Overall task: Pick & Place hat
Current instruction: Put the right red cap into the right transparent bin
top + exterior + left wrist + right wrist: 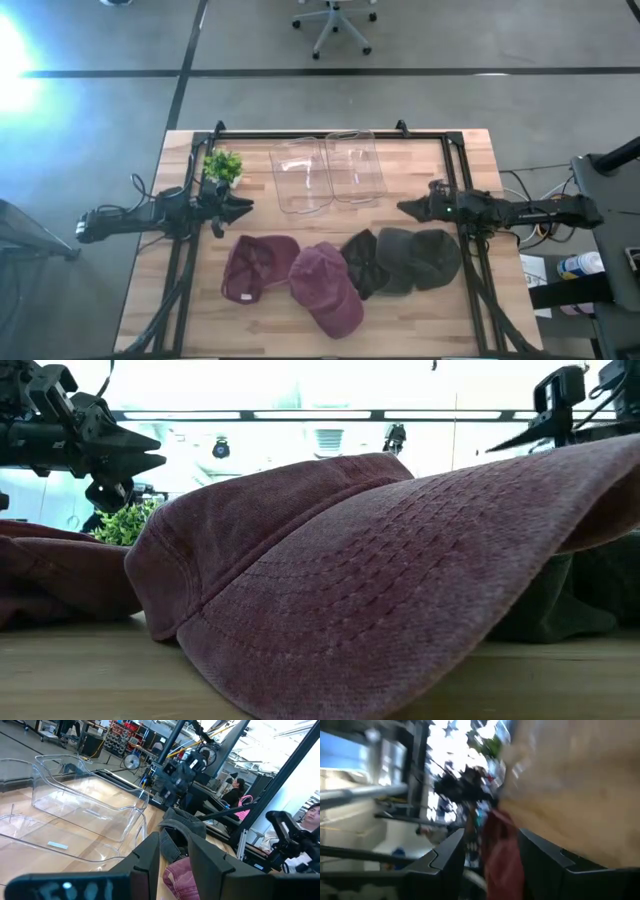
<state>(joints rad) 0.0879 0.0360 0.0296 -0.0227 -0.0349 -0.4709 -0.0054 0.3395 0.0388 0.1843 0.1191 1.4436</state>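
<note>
Several caps lie in a row on the table's near half: two maroon ones (260, 267) (327, 290) and two dark ones (365, 262) (400, 260) (440, 257), overlapping at their edges. The second maroon cap (380, 570) fills the low view. My left gripper (248, 207) (174, 852) hovers open above the table, left of the caps, pointing right. My right gripper (401, 208) (492, 850) hovers open above the dark caps, pointing left. Neither touches a cap.
Two clear plastic bins (302, 175) (355, 167) stand side by side at the table's far middle, between the two grippers. A small green plant (222, 165) sits at the far left, near my left gripper. A black frame (310, 134) runs around the table. People sit beyond the table.
</note>
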